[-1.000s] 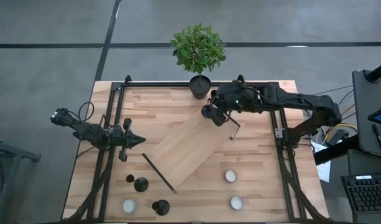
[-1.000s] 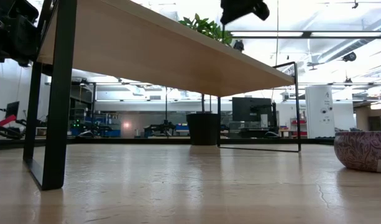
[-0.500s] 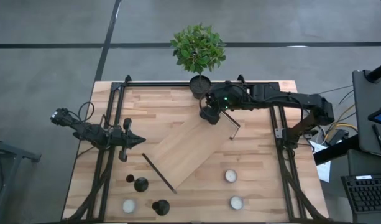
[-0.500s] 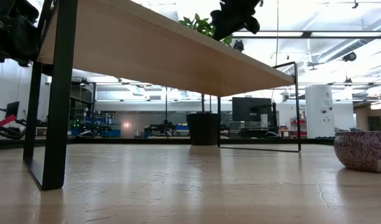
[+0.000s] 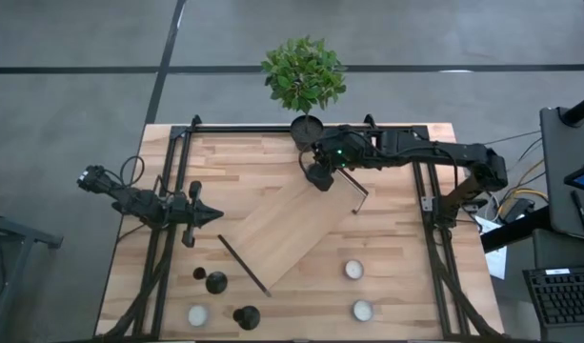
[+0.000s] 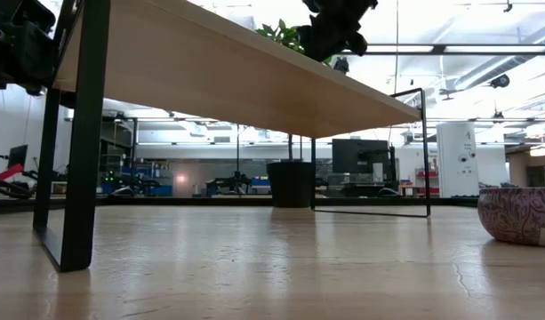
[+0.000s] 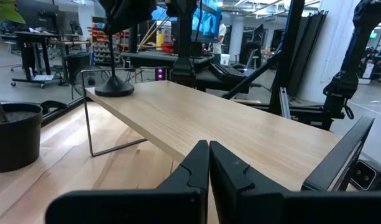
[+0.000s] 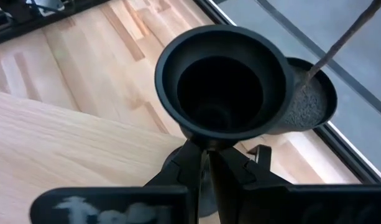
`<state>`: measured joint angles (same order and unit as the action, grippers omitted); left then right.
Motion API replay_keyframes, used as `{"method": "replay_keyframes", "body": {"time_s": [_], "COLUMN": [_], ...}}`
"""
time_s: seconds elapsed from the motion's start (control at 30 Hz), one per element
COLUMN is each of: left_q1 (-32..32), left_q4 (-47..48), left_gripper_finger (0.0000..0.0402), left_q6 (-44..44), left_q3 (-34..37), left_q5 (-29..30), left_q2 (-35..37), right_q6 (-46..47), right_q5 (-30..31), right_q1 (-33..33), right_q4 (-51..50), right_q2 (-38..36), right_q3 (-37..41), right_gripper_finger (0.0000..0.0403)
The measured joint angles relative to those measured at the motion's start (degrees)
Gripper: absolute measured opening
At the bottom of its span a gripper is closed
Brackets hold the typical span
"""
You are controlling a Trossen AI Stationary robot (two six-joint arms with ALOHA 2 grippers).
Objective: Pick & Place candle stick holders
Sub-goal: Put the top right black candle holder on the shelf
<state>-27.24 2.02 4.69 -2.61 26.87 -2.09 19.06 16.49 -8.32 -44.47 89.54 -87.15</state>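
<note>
My right gripper [image 5: 319,175] is shut on one matte-black candle stick holder [image 8: 221,81] over the far corner of the raised wooden board [image 5: 292,229]. The holder's disc base [image 7: 112,91] shows on that corner in the left wrist view. Two more black holders [image 5: 216,282] [image 5: 246,316] stand on their bases at the table's near left. My left gripper [image 5: 213,216] is shut and empty, level at the table's left, pointing at the board. My right gripper pinches the holder's thin stem [image 8: 206,148] between its two fingers, just under the cup top [image 8: 221,81]. The fingers come slanting down from above and the right, across the stem. The holder is upright, with its disc base [image 7: 112,91] on the board's far corner.
A black pot [image 5: 307,129] with a green leafy plant stands at the far edge, close behind my right gripper. Three white candles [image 5: 197,314] [image 5: 353,270] [image 5: 363,310] lie near the front edge. The board stands on thin black wire legs [image 5: 244,265].
My right gripper has gone a little toward the table's left edge and down with the holder, bringing it to the board's far corner. It stays shut on the stem and the holder stays upright.
</note>
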Motion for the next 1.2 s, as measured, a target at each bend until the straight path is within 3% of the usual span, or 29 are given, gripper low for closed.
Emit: {"method": "replay_keyframes", "body": {"time_s": [0.67,1.2], "left_q1": [0.0,0.0], "left_q4": [0.0,0.0], "left_gripper_finger": [0.0010,0.0010], "left_q6": [0.0,0.0], "left_q3": [0.0,0.0], "left_q5": [0.0,0.0], "left_q2": [0.0,0.0], "right_q6": [0.2,1.7], "right_q5": [0.1,0.1], "right_q1": [0.1,0.2], "right_q4": [-1.7,-5.5], "right_q2": [0.0,0.0], "right_q3": [0.0,0.4], "right_gripper_finger": [0.0020,0.0117]}}
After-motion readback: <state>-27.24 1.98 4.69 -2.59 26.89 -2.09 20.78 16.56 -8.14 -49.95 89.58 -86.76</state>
